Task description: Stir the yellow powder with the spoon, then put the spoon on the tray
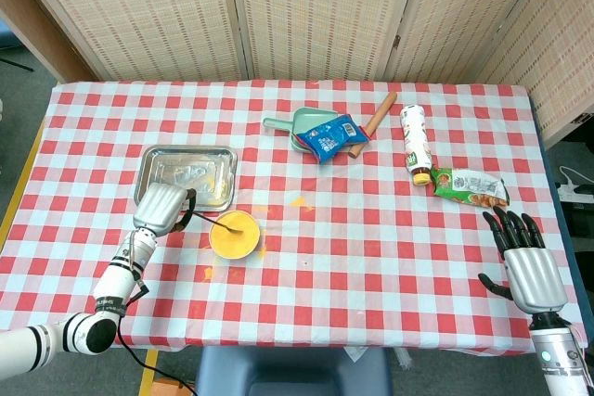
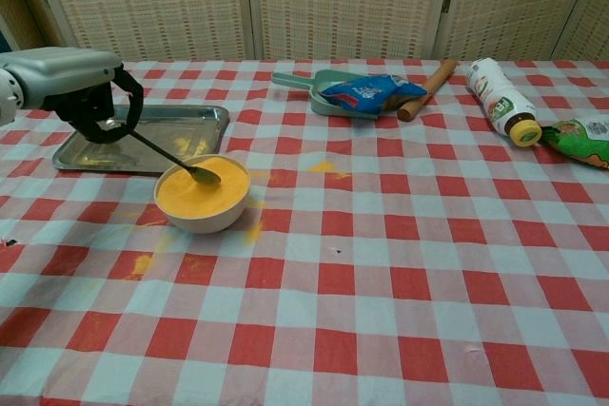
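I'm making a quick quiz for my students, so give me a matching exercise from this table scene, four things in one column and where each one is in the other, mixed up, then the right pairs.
Things:
1. spoon
2. blue packet
3. tray
4. right hand

Places:
A. lying on the green scoop
B. over the table's right edge, holding nothing
C. bowl end over the yellow powder, handle gripped by the left hand
D. just behind the bowl, near the left edge

Pairs: 1-C, 2-A, 3-D, 4-B
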Controlling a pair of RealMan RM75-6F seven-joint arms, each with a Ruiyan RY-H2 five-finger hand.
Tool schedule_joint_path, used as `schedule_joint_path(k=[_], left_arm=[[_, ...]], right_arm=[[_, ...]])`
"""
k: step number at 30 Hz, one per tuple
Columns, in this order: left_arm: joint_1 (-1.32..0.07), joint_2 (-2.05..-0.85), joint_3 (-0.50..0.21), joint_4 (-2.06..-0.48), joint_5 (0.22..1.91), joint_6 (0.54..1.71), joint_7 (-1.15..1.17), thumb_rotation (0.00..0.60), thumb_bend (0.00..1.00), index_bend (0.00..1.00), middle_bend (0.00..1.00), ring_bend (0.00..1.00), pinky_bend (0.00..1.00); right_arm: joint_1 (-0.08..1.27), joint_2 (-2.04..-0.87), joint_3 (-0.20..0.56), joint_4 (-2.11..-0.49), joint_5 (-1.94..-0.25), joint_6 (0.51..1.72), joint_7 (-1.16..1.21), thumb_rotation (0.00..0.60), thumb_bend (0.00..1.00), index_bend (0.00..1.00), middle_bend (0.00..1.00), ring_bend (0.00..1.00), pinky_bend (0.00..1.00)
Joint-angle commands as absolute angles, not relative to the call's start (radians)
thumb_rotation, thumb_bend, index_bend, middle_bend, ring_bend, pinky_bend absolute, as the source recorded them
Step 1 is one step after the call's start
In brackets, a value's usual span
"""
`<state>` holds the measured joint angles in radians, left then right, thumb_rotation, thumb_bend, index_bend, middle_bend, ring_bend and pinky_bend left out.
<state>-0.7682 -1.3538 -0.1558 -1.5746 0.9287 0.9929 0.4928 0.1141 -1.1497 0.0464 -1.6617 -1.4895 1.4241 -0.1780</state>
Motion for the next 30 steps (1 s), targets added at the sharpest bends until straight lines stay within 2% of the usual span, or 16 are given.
schedule_joint_path(k=[1, 16, 23, 30], left_arm=[[-0.769, -1.326, -0.158, -1.614, 0.897, 0.971, 0.49, 0.6, 0.83, 1.0, 1.0, 1.0, 1.0], [-0.797, -1.207, -0.195, -1.778, 0.749, 0.95, 0.489, 0.6, 0.83, 1.0, 1.0, 1.0, 1.0], [-0.799, -1.22, -0.207, -1.699, 0.748, 0.933, 0.418, 0.6, 0.83, 1.0, 1.0, 1.0, 1.0], [-0.842, -1.249, -0.256, -1.533, 0.652, 0.809, 0.309, 0.6, 0.83, 1.0, 1.0, 1.0, 1.0]], right_arm=[[0.112, -1.148, 0.045, -1.663, -1.495, 1.429, -0.174, 0.6, 0.09, 0.0, 0.0, 0.0, 0.0], [0.107, -1.134, 0.036, -1.671, -1.511, 1.435, -0.155, 0.6, 0.09, 0.0, 0.0, 0.0, 0.0], [0.104, -1.132, 0.035, -1.671, -1.513, 1.437, -0.152, 0.6, 0.09, 0.0, 0.0, 0.0, 0.0], [0.108, -1.131, 0.039, -1.668, -1.502, 1.426, -0.142, 0.6, 0.09, 0.0, 0.0, 0.0, 0.0]])
